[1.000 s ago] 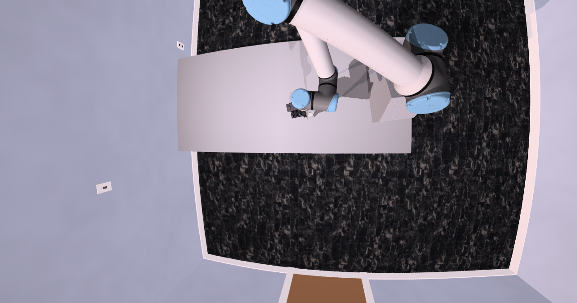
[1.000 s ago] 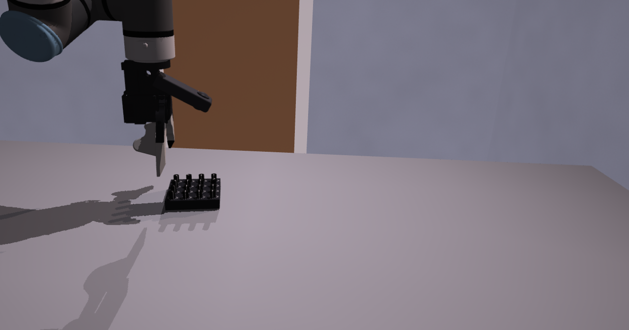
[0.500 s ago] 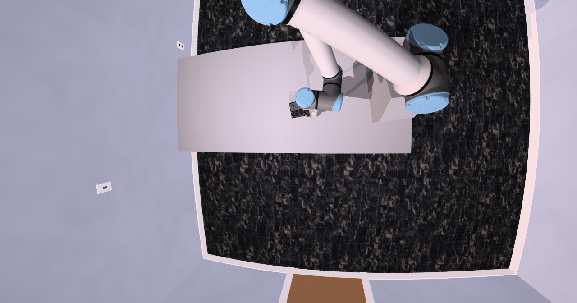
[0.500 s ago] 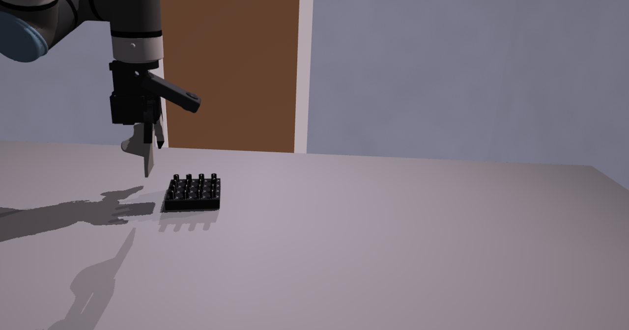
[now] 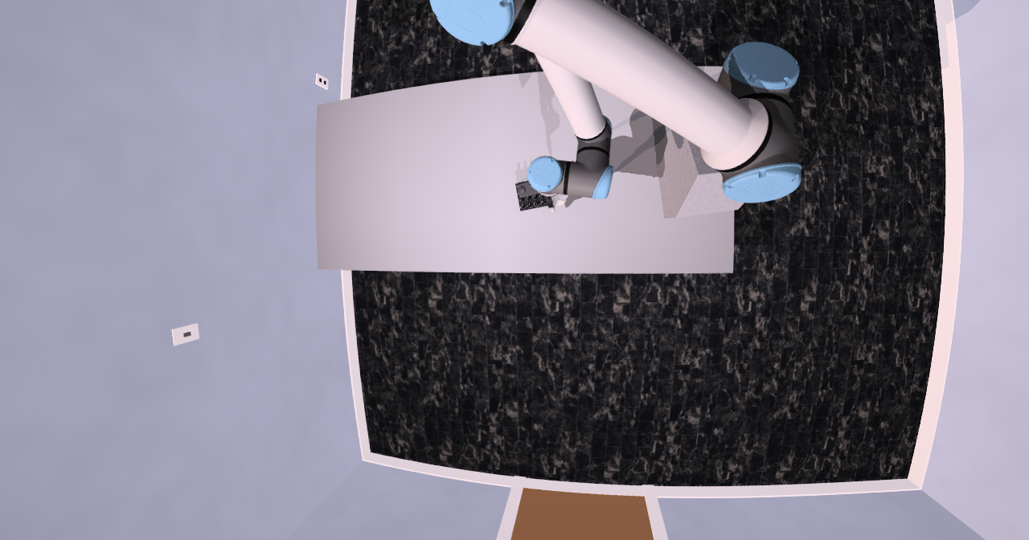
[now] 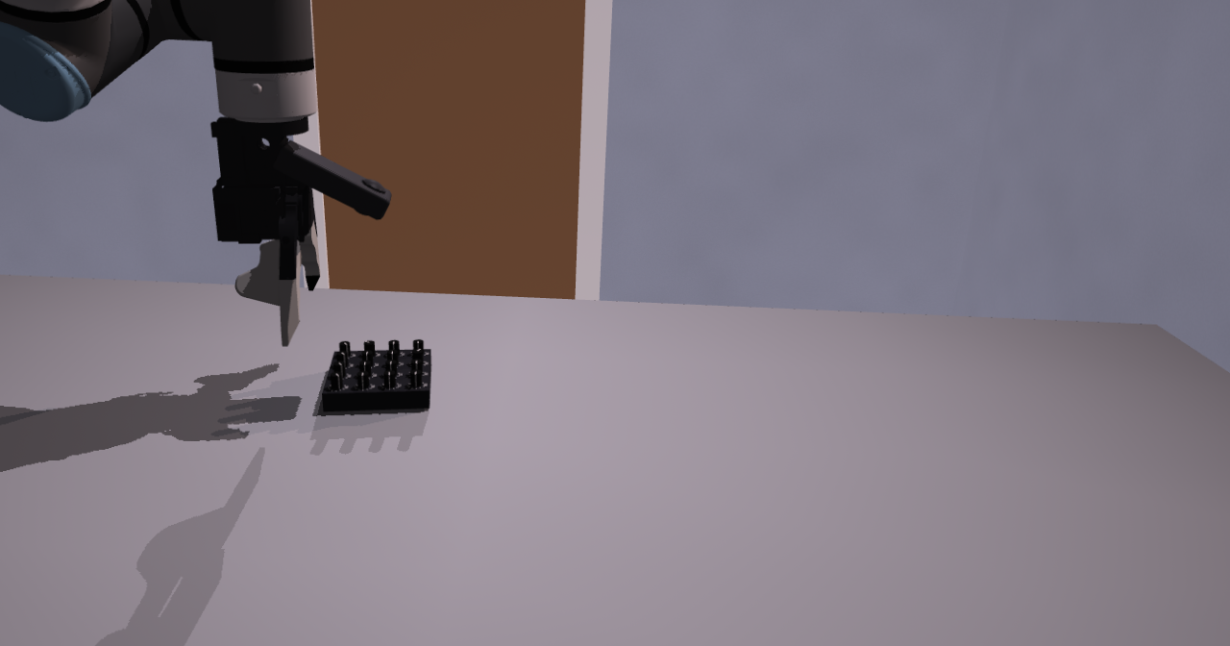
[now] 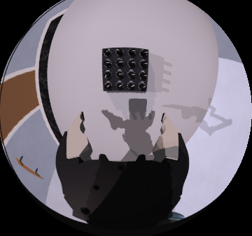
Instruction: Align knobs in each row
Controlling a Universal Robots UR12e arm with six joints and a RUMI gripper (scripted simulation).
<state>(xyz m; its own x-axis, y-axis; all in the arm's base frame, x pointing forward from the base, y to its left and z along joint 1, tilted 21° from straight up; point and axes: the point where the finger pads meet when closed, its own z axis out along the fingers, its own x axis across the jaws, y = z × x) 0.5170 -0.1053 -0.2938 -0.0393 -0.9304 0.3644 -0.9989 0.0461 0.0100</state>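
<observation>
The knob box (image 6: 376, 379) is a small black square block with a four-by-four grid of upright black knobs, lying flat on the grey table. It also shows in the wrist view (image 7: 125, 69) and in the overhead view (image 5: 533, 196), partly under the wrist. My gripper (image 6: 286, 325) hangs above the table, just left of the box and clear of it. In the wrist view the gripper (image 7: 122, 118) is open wide and empty, with the box ahead of the fingertips. The knob marks are too small to read.
The arm's shadow (image 6: 146, 414) falls on the table left of the box. A brown door (image 6: 447, 117) stands behind the table. The arm's base (image 5: 761, 177) sits at the table's right end.
</observation>
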